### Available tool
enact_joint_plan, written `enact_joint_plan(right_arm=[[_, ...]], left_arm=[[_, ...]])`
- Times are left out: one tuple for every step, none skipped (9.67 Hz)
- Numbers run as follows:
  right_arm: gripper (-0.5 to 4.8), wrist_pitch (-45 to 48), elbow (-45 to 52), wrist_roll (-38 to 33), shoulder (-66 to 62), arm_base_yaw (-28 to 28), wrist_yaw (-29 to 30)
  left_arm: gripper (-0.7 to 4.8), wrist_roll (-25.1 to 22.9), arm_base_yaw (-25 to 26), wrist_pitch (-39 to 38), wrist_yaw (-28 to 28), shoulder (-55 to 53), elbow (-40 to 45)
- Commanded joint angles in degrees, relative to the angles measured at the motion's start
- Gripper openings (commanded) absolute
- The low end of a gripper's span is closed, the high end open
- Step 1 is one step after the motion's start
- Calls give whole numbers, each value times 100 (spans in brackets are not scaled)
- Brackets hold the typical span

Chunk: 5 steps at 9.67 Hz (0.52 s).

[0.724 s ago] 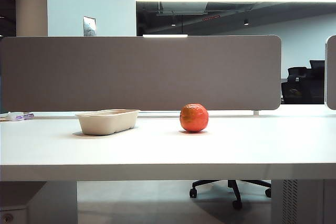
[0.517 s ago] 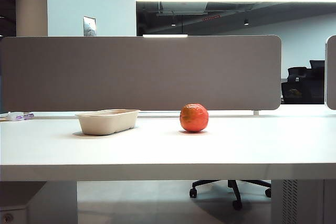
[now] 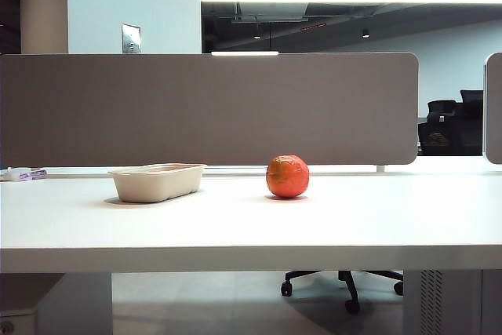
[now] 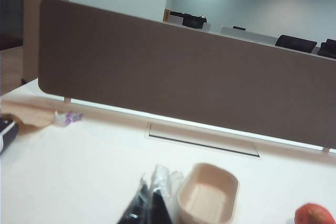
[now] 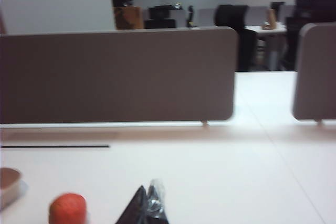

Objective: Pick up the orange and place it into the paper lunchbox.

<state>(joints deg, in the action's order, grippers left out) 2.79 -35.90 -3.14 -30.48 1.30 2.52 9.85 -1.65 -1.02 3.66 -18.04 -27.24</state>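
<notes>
The orange stands on the white table, right of the paper lunchbox and about a fruit's width apart from it. The lunchbox is empty in the left wrist view. No arm shows in the exterior view. My left gripper is shut with nothing in it, hanging back from the lunchbox on the side away from the orange. My right gripper is shut and empty, set back from the orange and off to the side away from the lunchbox.
A grey partition runs along the table's far edge, with a cable slot in front of it. A small purple-and-white item lies at the far left. An office chair base shows under the table.
The whole exterior picture has shifted a touch to the left. The orange and the lunchbox keep their places on the table.
</notes>
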Motion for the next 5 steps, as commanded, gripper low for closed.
enact_joint_plan(right_arm=[[-1, 1451, -1762, 17, -3364, 1620, 361], [-1, 1512, -2006, 20, -4081, 1902, 354], [-1, 1711, -2400, -2, -5357, 1998, 382], [14, 1790, -2400, 4, -5460, 1998, 439], [479, 1849, -2426, 59, -5919, 1998, 752]], left_arm=[[-7, -382, -413, 131, -1508, -3569, -2439], [-7, -382, -702, -103, -1521, -3720, -2551], [-7, -1005, -968, -2406, -1032, -3738, -3602], [-7, -1008, -968, -2426, -1054, -3744, -3602], [-7, -1054, -968, -2564, -1054, -3742, -3602]])
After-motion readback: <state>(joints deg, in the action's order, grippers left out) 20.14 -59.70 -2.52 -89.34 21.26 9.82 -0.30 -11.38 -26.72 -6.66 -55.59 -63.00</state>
